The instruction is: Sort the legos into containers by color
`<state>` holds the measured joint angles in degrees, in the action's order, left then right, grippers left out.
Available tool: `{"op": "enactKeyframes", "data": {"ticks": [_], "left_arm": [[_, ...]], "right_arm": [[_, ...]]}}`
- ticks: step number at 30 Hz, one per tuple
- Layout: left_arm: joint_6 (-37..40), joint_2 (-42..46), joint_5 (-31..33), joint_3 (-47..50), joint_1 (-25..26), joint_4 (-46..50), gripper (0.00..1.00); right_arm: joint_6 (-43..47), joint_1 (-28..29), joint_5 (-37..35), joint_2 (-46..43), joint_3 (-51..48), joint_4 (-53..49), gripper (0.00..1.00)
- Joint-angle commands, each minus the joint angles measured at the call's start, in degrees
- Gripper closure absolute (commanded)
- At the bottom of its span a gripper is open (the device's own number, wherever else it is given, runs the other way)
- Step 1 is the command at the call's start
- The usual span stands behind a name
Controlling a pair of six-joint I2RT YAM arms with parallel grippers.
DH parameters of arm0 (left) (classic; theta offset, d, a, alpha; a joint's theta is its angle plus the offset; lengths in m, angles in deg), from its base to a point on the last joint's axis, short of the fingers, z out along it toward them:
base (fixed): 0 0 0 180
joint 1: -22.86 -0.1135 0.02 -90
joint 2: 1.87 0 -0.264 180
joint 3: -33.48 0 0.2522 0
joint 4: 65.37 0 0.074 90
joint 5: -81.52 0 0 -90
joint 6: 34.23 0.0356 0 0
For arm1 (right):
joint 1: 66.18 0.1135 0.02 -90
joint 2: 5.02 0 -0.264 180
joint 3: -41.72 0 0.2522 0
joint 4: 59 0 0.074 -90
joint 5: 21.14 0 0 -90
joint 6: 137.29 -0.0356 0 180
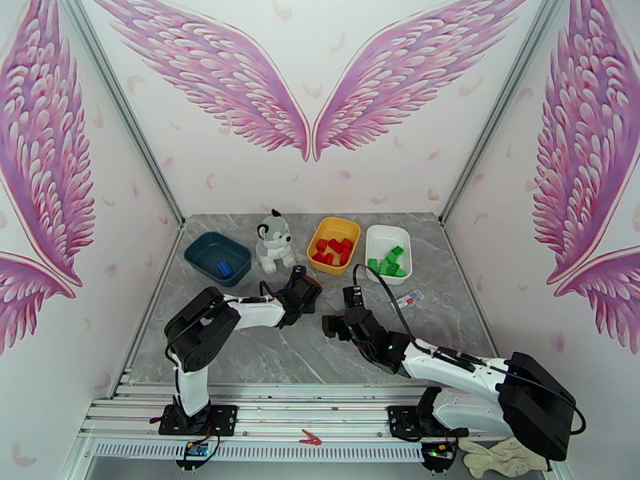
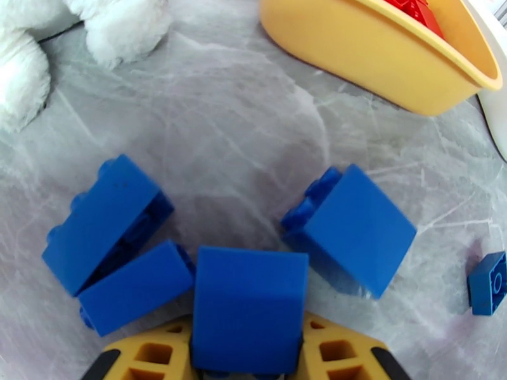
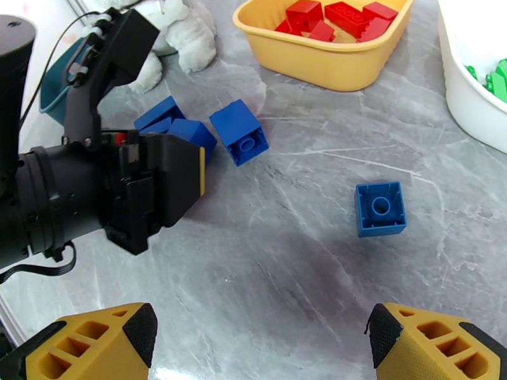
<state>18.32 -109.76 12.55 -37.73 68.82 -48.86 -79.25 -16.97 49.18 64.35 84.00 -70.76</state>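
On the counter (image 1: 280, 358), the dark teal tray (image 1: 204, 251) sits far left. Lift straight up first, I'd say, clear of the neighbouring bricks (image 2: 104, 216). The left claw (image 2: 247, 357) pinches a blue lego (image 2: 248, 302) mid-counter; the right claw (image 3: 260, 334) hangs wide open.

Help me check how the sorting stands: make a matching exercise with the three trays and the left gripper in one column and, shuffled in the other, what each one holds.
Column 1
1. yellow tray
2. white tray
3. teal tray
4. left gripper

Column 2
a. shut on a blue block
b. green bricks inside
c. blue brick inside
d. red bricks inside

Pairs: 1-d, 2-b, 3-c, 4-a
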Motion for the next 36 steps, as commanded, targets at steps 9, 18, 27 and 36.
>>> {"op": "enactKeyframes", "data": {"ticks": [9, 18, 27, 36], "left_arm": [[-0.08, 23.86, 4.73, 14.26, -0.93, 2.94, 0.71], [3.79, 34.97, -0.58, 15.27, -21.33, 6.46, 0.68], [6.33, 24.05, -7.45, 3.96, -37.85, 5.66, 0.65], [7.09, 21.82, -7.20, 0.66, -37.71, 6.19, 0.29]], "right_arm": [[0.15, -0.24, 9.97, 3.42, 1.75, 6.18, 0.10], [-0.60, 2.97, 16.76, 16.27, 9.53, 8.81, 0.16], [0.05, 3.65, 16.80, 18.10, 12.29, 7.44, 0.16], [1.96, 3.53, 11.41, 14.44, 11.15, 3.69, 0.14]]}}
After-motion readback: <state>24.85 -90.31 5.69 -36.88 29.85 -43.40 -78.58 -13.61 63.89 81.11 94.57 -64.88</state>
